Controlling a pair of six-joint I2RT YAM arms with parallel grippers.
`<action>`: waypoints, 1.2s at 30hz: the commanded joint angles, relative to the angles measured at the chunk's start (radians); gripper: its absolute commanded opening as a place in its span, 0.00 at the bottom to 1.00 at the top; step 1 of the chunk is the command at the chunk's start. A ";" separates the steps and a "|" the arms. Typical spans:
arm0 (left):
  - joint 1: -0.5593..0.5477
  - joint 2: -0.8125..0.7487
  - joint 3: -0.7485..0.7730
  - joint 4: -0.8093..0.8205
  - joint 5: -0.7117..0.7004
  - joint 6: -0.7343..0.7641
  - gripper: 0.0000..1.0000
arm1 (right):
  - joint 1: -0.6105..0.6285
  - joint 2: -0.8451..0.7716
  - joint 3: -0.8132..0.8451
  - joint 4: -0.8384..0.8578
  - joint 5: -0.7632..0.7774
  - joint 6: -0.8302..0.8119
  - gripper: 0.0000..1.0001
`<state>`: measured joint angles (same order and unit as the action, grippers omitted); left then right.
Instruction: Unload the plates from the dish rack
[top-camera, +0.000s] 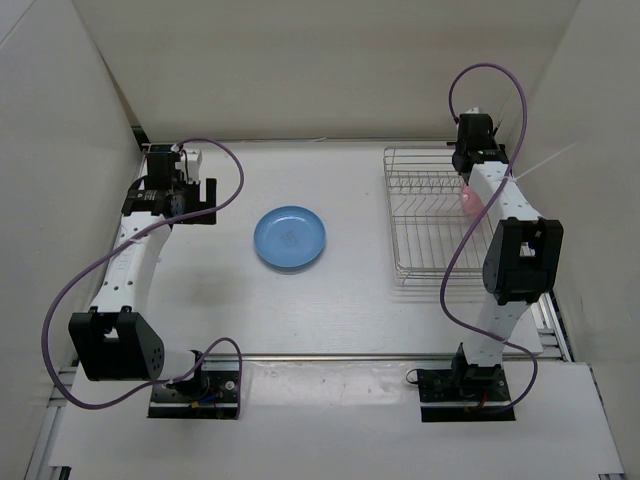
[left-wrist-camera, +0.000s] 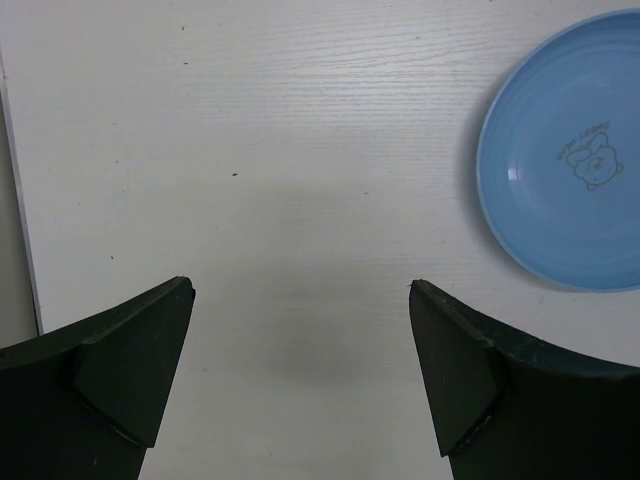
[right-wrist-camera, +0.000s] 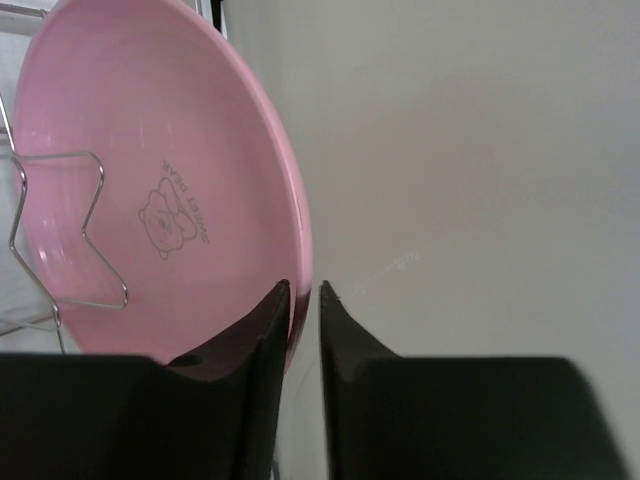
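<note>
Where the pink plate stands on edge in the dish rack, at the far right of the table, its rim is pinched between the nearly closed fingers of the right claw. A bent rack wire is seen crossing the plate's printed face. The light blue plate is laid flat near the middle of the table, well apart from the dish rack. The left claw is held spread wide above the table surface, to the left of the light blue plate.
</note>
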<state>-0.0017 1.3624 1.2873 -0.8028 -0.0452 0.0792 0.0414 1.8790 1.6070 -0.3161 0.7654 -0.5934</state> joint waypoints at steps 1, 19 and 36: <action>0.009 -0.014 0.004 0.011 0.036 0.010 1.00 | 0.002 -0.003 0.001 0.058 0.041 -0.003 0.19; 0.028 -0.023 -0.006 0.014 0.047 0.010 1.00 | 0.083 -0.087 0.091 0.117 0.253 -0.147 0.00; 0.014 -0.011 0.030 0.024 0.189 0.010 1.00 | 0.132 -0.372 0.281 -0.240 -0.068 0.106 0.00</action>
<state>0.0193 1.3712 1.2839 -0.7990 0.0284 0.0818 0.1600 1.6245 1.8137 -0.3542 0.9115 -0.7303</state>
